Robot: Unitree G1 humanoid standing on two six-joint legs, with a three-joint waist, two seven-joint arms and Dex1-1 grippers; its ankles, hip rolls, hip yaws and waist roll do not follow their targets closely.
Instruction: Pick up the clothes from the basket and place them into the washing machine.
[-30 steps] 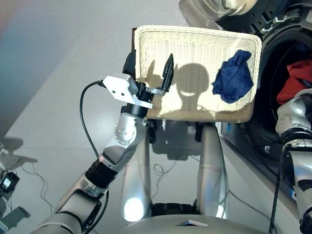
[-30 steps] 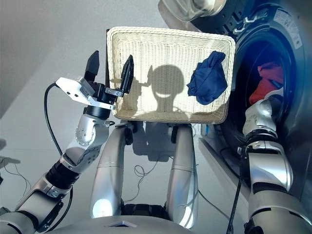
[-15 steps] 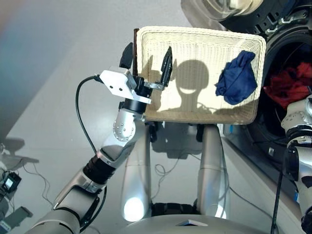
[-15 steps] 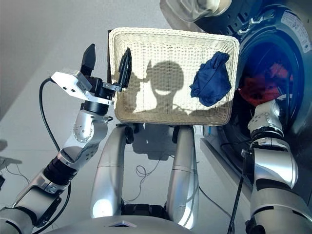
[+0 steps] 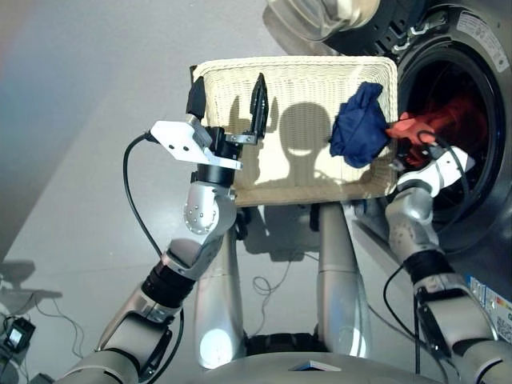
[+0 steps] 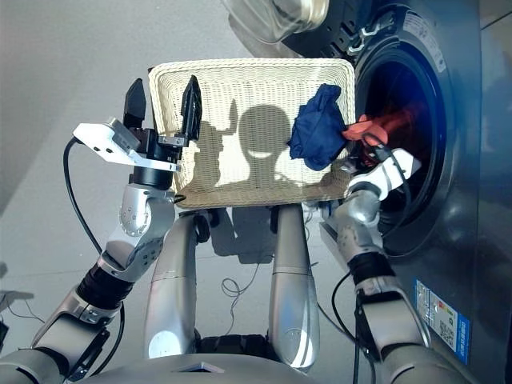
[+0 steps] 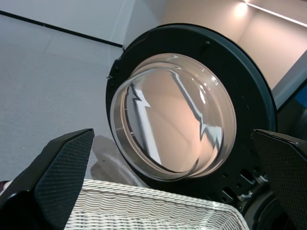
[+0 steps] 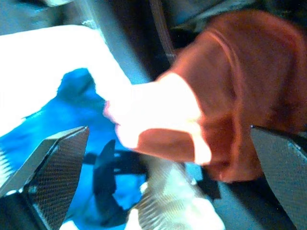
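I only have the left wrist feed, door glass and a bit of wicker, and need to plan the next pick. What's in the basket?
Observer: One navy garment, at the basket's right end.
Operator: Where's my left gripper relative to it?
Observer: The left gripper is open, straddling the basket's left rim, well apart from it.
Operator: And the right one?
Observer: The right gripper is at the washer's opening, fingers apart, with a red-orange garment right at it. I can't tell if the garment is caught on it.
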